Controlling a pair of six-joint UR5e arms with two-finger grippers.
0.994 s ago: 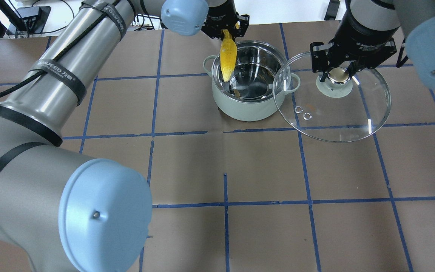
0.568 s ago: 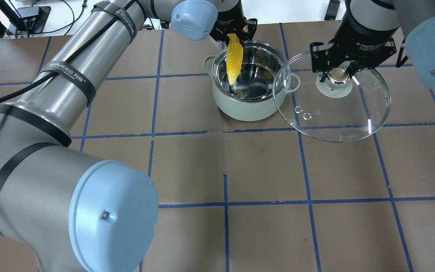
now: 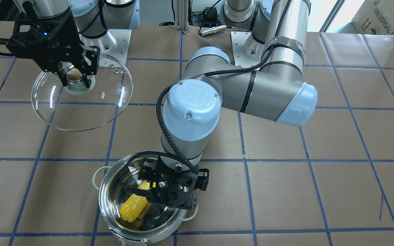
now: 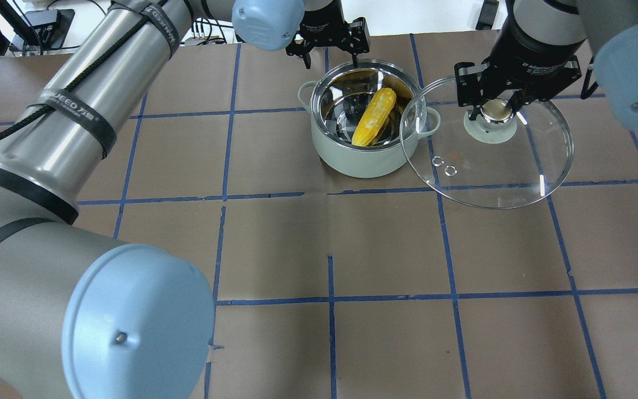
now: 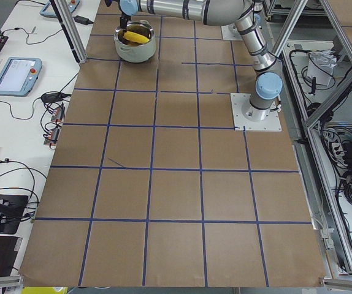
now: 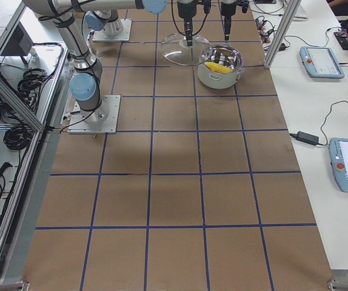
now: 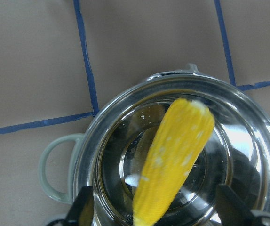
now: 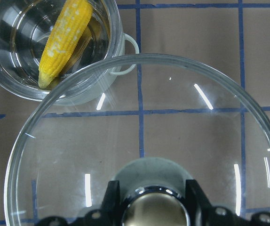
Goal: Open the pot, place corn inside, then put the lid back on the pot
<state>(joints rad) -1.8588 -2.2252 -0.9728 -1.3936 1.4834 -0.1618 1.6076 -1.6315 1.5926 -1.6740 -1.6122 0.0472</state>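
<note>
One bumpy, tapered yellow corn cob [image 4: 374, 117] lies slanted inside the round pot [image 4: 352, 158], which is mirror-bright within and sits just below the left tool [image 4: 330, 54], whose jaws are spread and empty. The right tool [image 4: 495, 105] is clenched on the metallic knob [image 4: 496, 111] of the domed clear-glass lid [image 4: 496, 172], which hangs beneath it over the brown counter [image 4: 385, 249].

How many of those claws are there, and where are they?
2. The left claw hangs open above the pot; the right claw holds the lid beside the pot.
</note>
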